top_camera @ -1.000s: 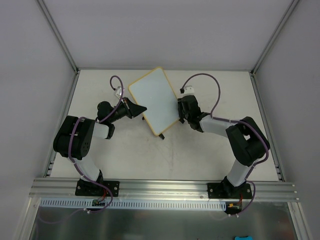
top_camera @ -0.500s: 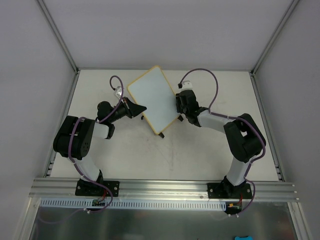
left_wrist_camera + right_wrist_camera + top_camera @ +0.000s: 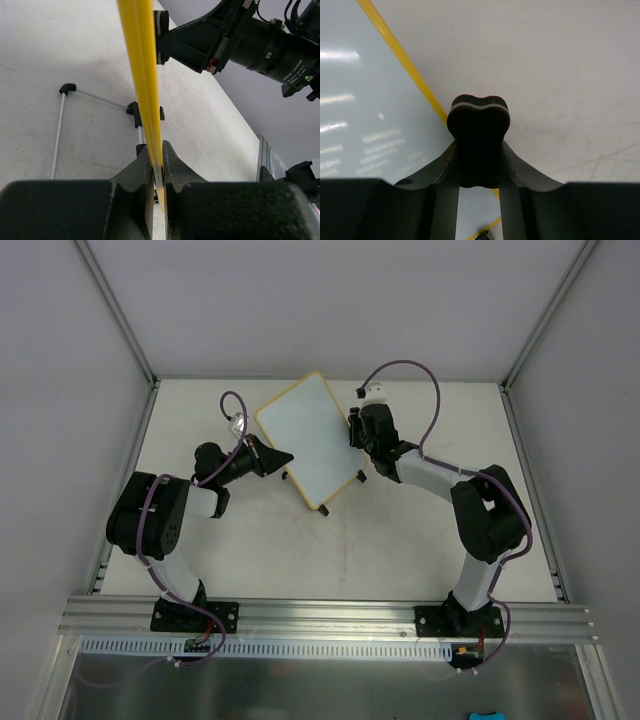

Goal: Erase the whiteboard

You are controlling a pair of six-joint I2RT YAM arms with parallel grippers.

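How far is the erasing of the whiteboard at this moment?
Done, it seems: the whiteboard face shows no marker marks, only glare. In hand: the left gripper clamps its yellow rim, and the right gripper holds the black eraser at the opposite rim. Left: probably only setting the eraser down and letting go of the board.

No legible text or labels
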